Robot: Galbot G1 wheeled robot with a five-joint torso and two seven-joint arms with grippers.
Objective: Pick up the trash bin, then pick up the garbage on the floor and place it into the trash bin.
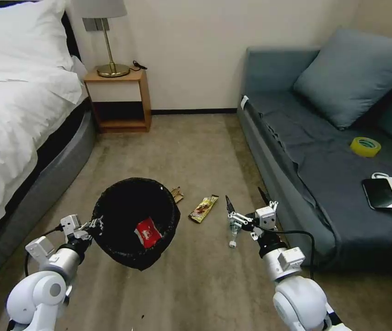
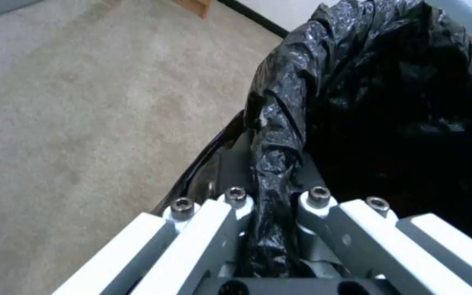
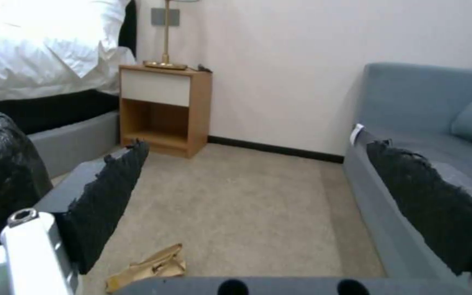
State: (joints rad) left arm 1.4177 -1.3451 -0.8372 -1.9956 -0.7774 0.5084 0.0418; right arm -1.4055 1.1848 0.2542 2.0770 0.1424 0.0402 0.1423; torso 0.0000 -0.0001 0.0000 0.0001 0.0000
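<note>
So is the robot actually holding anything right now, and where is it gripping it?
Yes: its left hand pinches the bin by its bag-covered rim. The right hand is open and empty.

Trash bin (image 1: 134,220) hides half the tan scrap (image 1: 176,194) (floor litter).

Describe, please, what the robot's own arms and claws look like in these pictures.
Both arms are glossy white with rounded joints and silver-grey wrist cuffs carrying small white boxes. A black cable loops along each forearm. The left claw has white linkage bars with dark bolt heads. The right claw has slim black fingers faced with rough dark pads.
</note>
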